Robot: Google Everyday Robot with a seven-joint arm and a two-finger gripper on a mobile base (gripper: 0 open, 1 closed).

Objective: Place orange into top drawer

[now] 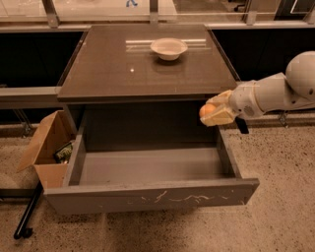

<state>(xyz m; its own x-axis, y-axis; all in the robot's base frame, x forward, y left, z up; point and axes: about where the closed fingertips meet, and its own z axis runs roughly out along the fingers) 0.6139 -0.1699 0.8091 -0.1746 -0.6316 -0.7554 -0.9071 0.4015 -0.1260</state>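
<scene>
One cardboard box (47, 147) is seen far left, contents indistinct. The top drawer (147, 196) is shown open to receive fruit. A white bowl (169, 48) is set on the counter (108, 69). Rightward, the orange (207, 109) is clamped by the end effector (212, 113) over the drawer's right rear, apparently for lowering; the arm (275, 93) is cut off.

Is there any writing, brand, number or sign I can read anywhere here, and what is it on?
No text here can be read.
Drawer front: the white marks are scratches, not letters.
Item in the box: too blurred to read.
Blue mark at the top edge: too blurred to read.
Tool, holding the orange by the tabletop's front right corner: no label shows.
</scene>
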